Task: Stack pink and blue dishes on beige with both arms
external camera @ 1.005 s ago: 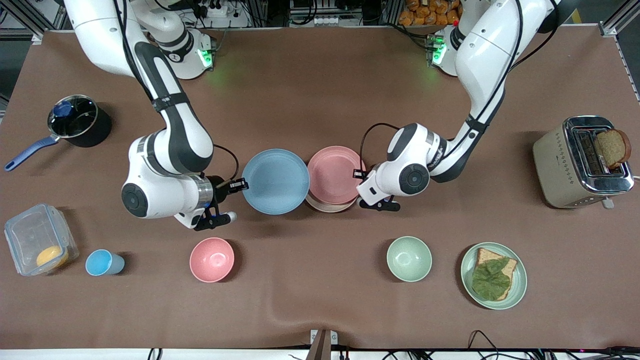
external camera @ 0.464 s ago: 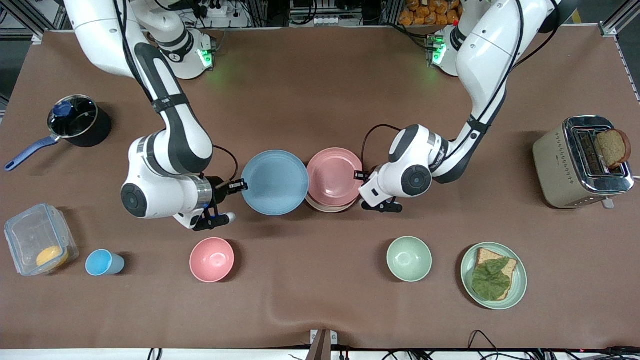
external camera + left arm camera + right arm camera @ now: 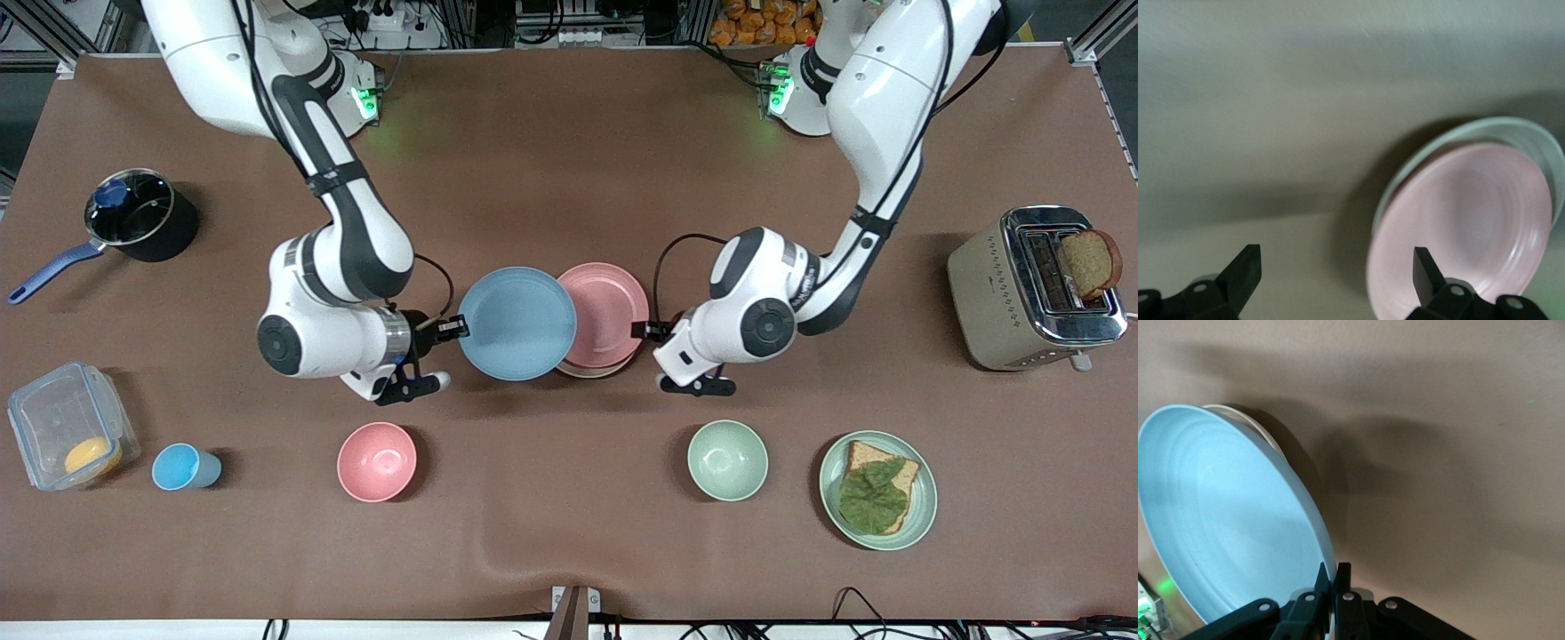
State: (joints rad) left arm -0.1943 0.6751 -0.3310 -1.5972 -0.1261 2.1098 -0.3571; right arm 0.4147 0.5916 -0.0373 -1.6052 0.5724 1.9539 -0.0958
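My right gripper (image 3: 455, 329) (image 3: 1335, 577) is shut on the rim of the light blue plate (image 3: 517, 324) (image 3: 1225, 520) and holds it tilted in the air. The blue plate's edge overlaps the pale pink plate (image 3: 609, 311) (image 3: 1465, 227). The pink plate rests on the beige plate, of which only the rim (image 3: 589, 371) (image 3: 1451, 137) (image 3: 1248, 419) shows. My left gripper (image 3: 645, 332) (image 3: 1337, 273) is open beside the pink plate's rim, toward the left arm's end, with one finger (image 3: 1426, 267) in front of the rim. Nothing is between its fingers.
A pink bowl (image 3: 377, 461), a blue cup (image 3: 182, 467), a green bowl (image 3: 727, 460) and a green plate with bread and a leaf (image 3: 878, 491) stand nearer the front camera. A toaster (image 3: 1036, 289), a black pot (image 3: 138, 218) and a plastic box (image 3: 71, 437) sit at the table's ends.
My right arm has carried the blue plate toward the left arm's end, so it now overlaps the pink plate. My left arm has drawn back a little from the pink plate.
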